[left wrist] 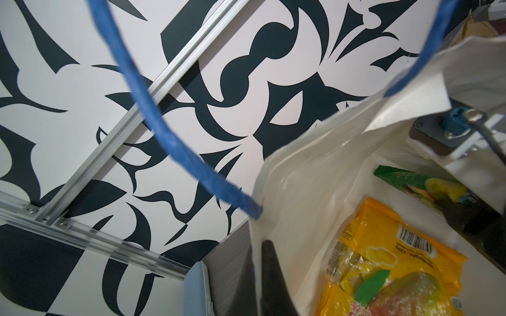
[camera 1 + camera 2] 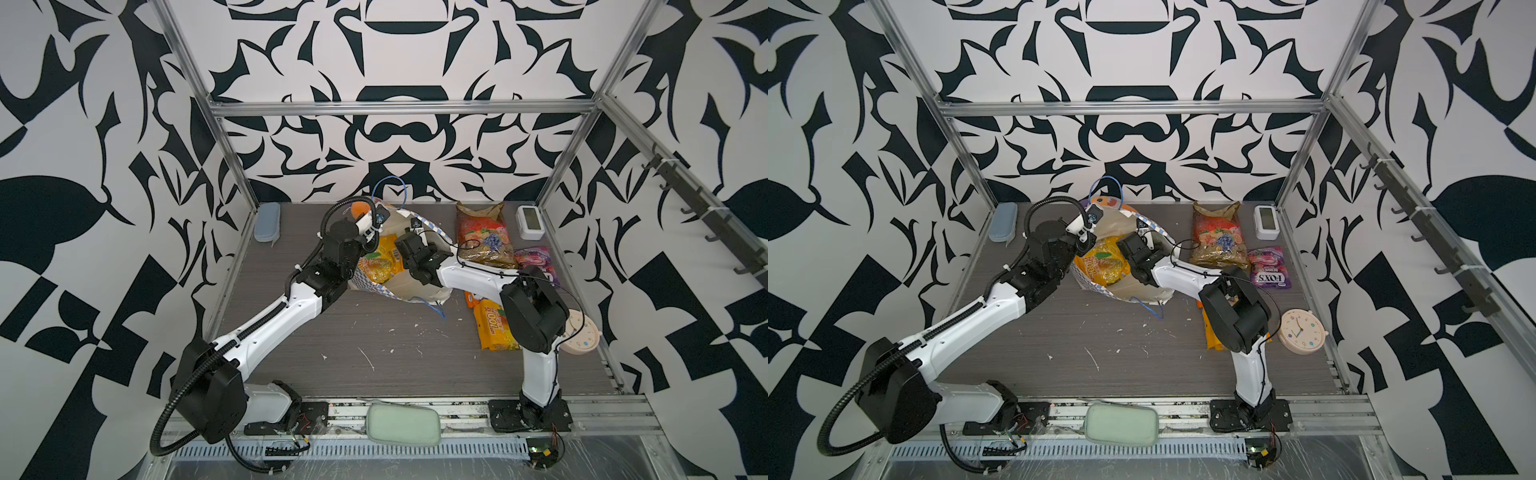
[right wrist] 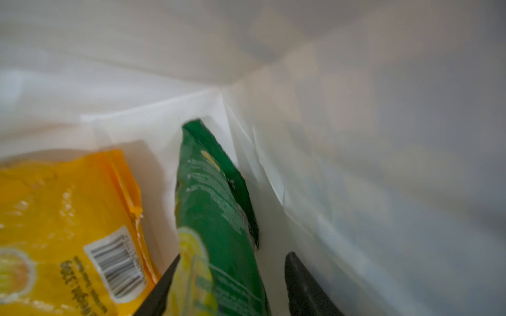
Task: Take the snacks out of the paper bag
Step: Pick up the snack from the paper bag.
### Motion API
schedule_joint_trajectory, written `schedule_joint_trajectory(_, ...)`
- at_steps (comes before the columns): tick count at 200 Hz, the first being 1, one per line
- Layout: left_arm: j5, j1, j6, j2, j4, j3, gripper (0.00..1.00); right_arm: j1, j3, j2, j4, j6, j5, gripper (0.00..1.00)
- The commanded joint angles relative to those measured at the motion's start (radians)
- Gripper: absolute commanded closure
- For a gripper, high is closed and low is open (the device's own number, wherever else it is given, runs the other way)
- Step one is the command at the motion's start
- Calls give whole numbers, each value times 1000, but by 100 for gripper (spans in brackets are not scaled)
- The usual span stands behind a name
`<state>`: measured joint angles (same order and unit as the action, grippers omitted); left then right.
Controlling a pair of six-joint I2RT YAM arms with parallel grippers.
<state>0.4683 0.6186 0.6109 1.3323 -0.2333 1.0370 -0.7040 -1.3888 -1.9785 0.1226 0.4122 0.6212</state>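
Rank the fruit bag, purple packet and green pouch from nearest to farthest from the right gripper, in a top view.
1. The fruit bag, just right of the right gripper, at the back.
2. The purple packet, farther right, near the side rail.
3. The green pouch, on the front rail.

paper bag (image 2: 415, 291): cream, blue-white checks | yellow packet (image 3: 68, 208) | green packet (image 3: 216, 197)

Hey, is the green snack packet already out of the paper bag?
No, the green packet sits inside the paper bag, between the fingers of the right gripper.
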Motion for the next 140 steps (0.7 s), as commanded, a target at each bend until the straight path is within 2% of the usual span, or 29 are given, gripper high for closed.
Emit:
schedule_joint_trajectory(1, 17, -2, 12, -50, -103, 8, 100, 10, -34, 0, 1, 25, -7, 59)
schedule_joint_trajectory(28, 18, -2, 12, -50, -101, 11, 100, 11, -41, 11, -10, 6, -45, 74)
schedule_joint_trajectory(57, 24, -2, 15, -50, -103, 9, 100, 8, -43, 34, -16, -5, -84, 83)
schedule_joint_trajectory(95, 23, -2, 11, -50, -104, 8, 100, -2, -44, 72, -24, -25, -130, 85)
schedule_joint_trajectory(140, 28, -2, 15, -51, -108, 12, 100, -19, -28, 143, -70, -67, -254, 89)
